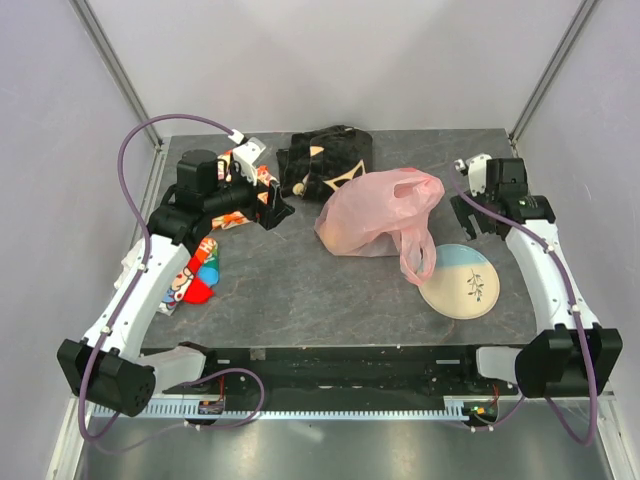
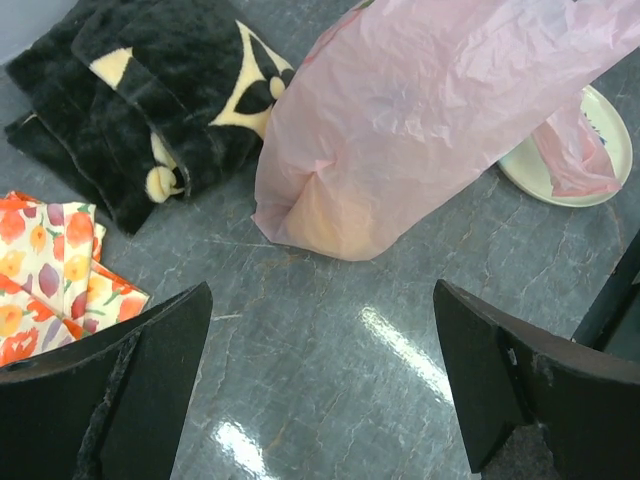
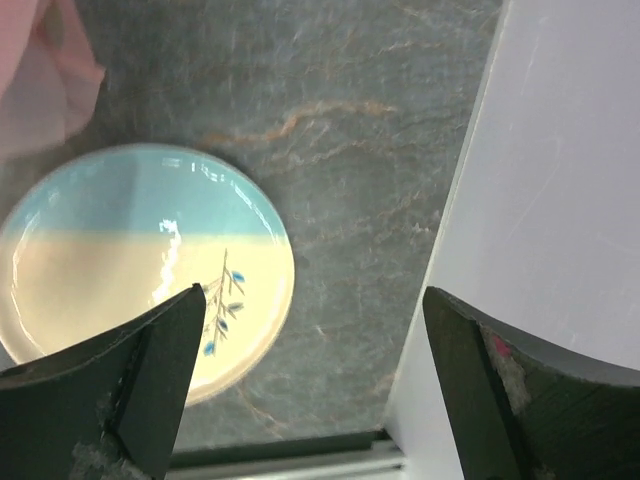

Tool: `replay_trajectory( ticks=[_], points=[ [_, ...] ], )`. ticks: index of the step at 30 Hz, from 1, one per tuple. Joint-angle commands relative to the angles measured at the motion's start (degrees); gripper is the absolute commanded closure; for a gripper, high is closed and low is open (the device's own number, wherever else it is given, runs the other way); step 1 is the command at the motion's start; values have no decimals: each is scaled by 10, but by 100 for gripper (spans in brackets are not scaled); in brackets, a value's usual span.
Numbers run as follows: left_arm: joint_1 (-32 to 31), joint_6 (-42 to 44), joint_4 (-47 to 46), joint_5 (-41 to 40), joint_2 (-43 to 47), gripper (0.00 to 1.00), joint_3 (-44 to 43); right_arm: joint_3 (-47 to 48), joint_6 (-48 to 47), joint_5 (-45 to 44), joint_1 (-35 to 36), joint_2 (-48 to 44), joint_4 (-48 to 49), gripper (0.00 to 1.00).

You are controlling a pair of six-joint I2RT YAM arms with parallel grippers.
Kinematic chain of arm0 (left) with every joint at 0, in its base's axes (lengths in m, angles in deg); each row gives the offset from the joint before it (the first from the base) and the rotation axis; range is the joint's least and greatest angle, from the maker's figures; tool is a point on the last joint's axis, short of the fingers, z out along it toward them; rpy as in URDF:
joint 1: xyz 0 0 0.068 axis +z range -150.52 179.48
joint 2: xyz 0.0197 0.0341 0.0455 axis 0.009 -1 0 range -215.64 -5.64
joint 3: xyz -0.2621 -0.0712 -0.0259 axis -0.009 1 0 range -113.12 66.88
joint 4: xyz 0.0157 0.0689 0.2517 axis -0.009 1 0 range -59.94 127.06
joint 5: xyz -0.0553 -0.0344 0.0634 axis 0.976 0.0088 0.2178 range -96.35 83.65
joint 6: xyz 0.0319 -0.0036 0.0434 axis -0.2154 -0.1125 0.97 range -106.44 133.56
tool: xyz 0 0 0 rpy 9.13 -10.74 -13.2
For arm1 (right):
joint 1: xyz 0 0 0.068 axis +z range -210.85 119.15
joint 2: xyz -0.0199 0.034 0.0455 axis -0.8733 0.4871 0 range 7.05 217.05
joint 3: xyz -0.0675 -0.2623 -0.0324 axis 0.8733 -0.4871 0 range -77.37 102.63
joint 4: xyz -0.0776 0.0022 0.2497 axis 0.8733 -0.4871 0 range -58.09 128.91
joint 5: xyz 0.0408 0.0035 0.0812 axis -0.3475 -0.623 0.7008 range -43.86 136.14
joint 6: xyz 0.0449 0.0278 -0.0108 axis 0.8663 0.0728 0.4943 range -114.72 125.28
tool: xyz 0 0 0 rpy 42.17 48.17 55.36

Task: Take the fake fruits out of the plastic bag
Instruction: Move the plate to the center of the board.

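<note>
The pink plastic bag (image 1: 375,212) lies crumpled at the middle of the table, one loop handle reaching onto the plate (image 1: 460,282). It fills the top of the left wrist view (image 2: 430,120), and its edge shows in the right wrist view (image 3: 40,80). The fake fruits are hidden; only a faint yellowish patch shows through the bag's lower corner (image 2: 310,215). My left gripper (image 1: 275,212) (image 2: 320,380) is open and empty, just left of the bag. My right gripper (image 1: 470,218) (image 3: 310,380) is open and empty, right of the bag, above the plate's far edge.
A black patterned cloth (image 1: 325,160) (image 2: 150,110) lies behind the bag. An orange leaf-print cloth (image 1: 248,168) (image 2: 50,270) is under my left arm. A red-and-blue printed cloth (image 1: 195,275) lies at the left. The plate (image 3: 130,260) (image 2: 590,150) is blue and cream. The white side wall (image 3: 560,200) is close on the right.
</note>
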Motion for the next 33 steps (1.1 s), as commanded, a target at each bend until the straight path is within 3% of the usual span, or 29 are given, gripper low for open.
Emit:
replay_trajectory(
  ticks=[1, 6, 9, 11, 12, 14, 17, 20, 27, 33],
  points=[
    [-2, 29, 17, -21, 21, 1, -1, -15, -183, 45, -9, -76, -113, 2],
    [0, 24, 28, -20, 32, 1, 9, -184, -516, 8, -63, -270, -222, 2],
    [3, 3, 19, -5, 35, 2, 21, -212, -563, 51, -66, -317, -294, 3],
    [7, -7, 7, 5, 41, 3, 36, -217, -548, 71, -66, -286, -280, 12],
    [12, -14, 3, 7, 43, 3, 45, -217, -533, 82, -66, -263, -262, 50],
    [21, -23, -5, 13, 51, 3, 53, -193, -495, 95, -66, -204, -225, 100],
    [38, -31, -4, 18, 58, 3, 60, -120, -464, 152, -66, -53, -222, 100],
    [49, -24, 0, 16, 69, 4, 70, -81, -472, 188, -57, 21, -197, 100],
    [104, -43, 3, 16, 94, 3, 83, -120, -636, 210, 22, 93, -198, 100],
    [141, -51, 7, 33, 103, 3, 84, -102, -619, 207, 100, 167, -144, 100]
  ],
)
